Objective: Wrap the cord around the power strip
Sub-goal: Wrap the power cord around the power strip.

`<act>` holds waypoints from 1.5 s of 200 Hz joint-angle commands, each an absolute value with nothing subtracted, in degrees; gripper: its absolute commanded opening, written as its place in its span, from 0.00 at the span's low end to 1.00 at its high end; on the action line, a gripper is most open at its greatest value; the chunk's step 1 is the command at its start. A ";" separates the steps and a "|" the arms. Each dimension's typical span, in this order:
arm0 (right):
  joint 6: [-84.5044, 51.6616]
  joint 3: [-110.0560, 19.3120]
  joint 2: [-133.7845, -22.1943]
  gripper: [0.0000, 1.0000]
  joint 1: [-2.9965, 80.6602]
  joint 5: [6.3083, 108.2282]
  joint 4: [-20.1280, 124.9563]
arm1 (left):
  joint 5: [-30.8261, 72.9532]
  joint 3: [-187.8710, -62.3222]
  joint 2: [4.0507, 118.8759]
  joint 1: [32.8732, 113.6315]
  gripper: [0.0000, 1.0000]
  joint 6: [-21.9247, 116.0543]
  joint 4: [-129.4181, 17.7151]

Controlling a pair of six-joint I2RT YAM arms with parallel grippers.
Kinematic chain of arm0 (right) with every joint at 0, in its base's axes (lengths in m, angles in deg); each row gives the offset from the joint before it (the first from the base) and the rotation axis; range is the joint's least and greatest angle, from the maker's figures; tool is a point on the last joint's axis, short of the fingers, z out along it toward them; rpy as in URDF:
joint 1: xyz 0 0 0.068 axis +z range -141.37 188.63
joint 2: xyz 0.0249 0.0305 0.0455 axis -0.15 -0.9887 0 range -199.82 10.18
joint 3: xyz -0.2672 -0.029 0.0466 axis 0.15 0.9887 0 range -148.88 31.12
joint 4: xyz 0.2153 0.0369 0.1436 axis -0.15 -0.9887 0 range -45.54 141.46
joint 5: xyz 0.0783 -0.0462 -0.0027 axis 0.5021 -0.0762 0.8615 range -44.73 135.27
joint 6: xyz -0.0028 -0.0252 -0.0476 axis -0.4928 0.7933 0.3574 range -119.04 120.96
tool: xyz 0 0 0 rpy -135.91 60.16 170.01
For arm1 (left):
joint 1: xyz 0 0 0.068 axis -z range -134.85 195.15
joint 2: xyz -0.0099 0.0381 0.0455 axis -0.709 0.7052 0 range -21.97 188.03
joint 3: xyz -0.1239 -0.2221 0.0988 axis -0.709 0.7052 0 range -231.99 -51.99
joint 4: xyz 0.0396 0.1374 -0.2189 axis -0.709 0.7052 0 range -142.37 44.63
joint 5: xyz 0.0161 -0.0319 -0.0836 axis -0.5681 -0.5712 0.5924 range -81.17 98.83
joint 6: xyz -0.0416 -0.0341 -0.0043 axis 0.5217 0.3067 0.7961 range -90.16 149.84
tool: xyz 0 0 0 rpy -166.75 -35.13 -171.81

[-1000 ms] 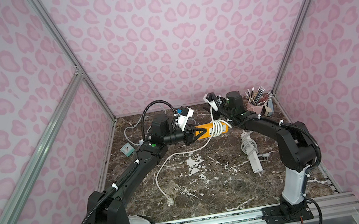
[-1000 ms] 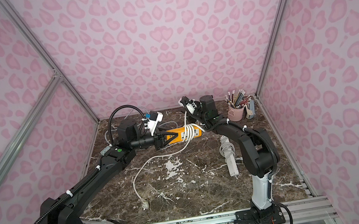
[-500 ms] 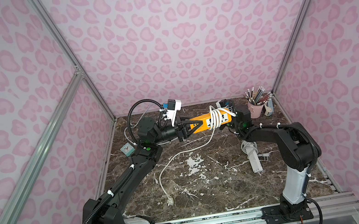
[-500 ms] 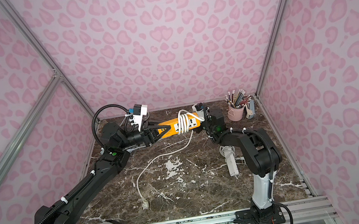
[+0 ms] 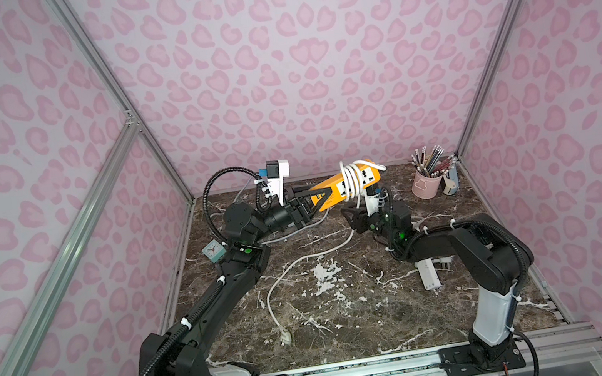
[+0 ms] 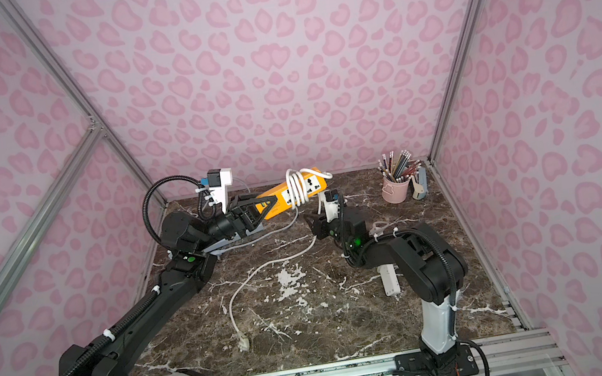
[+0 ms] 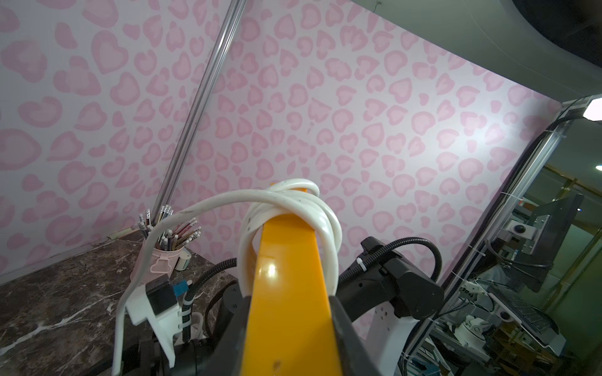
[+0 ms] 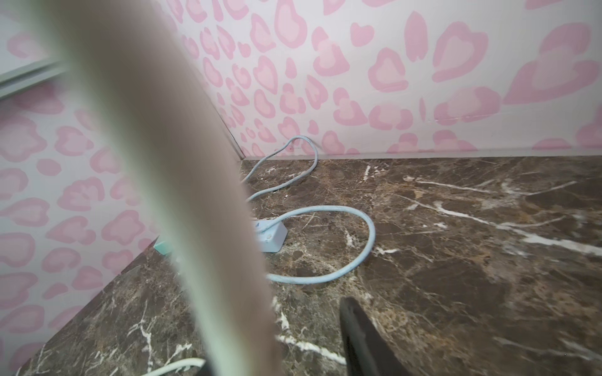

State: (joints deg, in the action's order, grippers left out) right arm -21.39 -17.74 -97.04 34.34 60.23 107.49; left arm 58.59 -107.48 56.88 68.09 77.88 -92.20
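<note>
- The orange power strip [image 5: 336, 191] [image 6: 280, 198] is lifted off the marble table [image 5: 353, 330]. It sits higher than the pink pencil cup [image 5: 425, 186] [image 6: 395, 191], on the left arm's side of it, and its free end is tilted up toward the cup.
- Several turns of the white cord [image 5: 353, 181] [image 7: 293, 208] are looped around the strip's half nearer the cup. The rest drops to the table and curves away from the cup to the plug [image 5: 285, 337] [image 6: 243, 343], which lies flat, well apart from the cup.
- The left gripper [image 5: 319, 202] [image 7: 290, 332] has its jaws pressed against the two long sides of the strip, at the end farther from the cup.
- The right gripper [image 5: 352, 215] [image 6: 313, 223] is low over the table, beneath the strip's wrapped part, on the same side of the cup.
- In the right wrist view the cord is a blurred band close to the lens, with one dark finger [image 8: 361, 341] beside it. Whether the jaws are spread or pinching the cord, I cannot tell.
- A white power strip [image 5: 429, 275] lies on the table under the right arm, nearer the front than the cup.
- A pale blue power strip [image 8: 272, 236] with its looped cable lies beyond the left gripper, well away from the cup.
- A small turquoise clock [image 5: 213, 250] stands farther still from the cup.
</note>
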 commanded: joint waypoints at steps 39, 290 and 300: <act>-21.45 -13.54 -94.53 0.09 37.18 52.77 110.68 | 47.78 -107.36 56.53 65.44 0.03 79.92 -97.62; 27.61 -51.51 -92.11 0.00 29.30 63.10 67.96 | 62.80 -123.68 65.00 71.87 0.03 24.80 -25.61; 25.80 -53.77 -94.93 0.00 28.32 66.28 67.32 | 68.66 -121.24 63.22 71.87 0.03 28.46 -32.10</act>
State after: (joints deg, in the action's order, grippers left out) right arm 31.22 -49.30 -90.42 30.26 57.56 63.80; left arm 46.18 -125.53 66.59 71.61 24.13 -25.80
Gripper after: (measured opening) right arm 0.087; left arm 0.323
